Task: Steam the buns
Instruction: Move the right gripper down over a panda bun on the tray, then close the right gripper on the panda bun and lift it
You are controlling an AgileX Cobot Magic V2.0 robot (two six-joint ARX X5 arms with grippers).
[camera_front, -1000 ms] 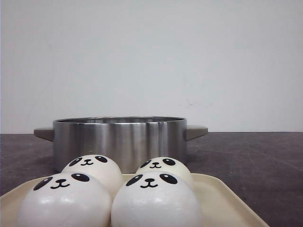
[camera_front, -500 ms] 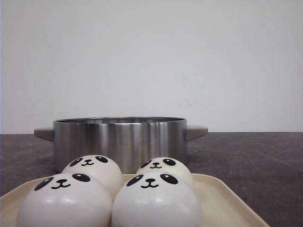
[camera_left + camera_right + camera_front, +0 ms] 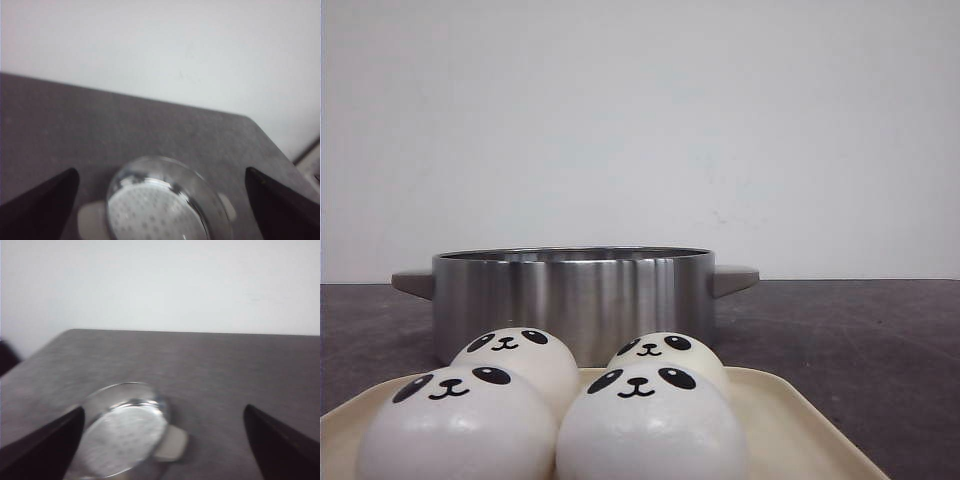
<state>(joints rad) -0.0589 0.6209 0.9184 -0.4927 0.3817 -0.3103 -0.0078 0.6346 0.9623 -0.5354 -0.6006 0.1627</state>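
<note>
A bare staged test bench, lab-like rather than a home kitchen: a dark grey bench (image 3: pixel 880 340) against a plain white wall (image 3: pixel 640 120), with no stove or cupboards visible.

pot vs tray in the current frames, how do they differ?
The pot is shiny brushed steel; the tray is matte cream. The pot is round with tall walls and a grey handle on each side; the tray is flat, shallow and straight-edged. The pot sits farther back and holds no buns, with a perforated floor in the wrist views; the tray is nearest the camera and carries all four buns. Both rest on the dark table.
</note>
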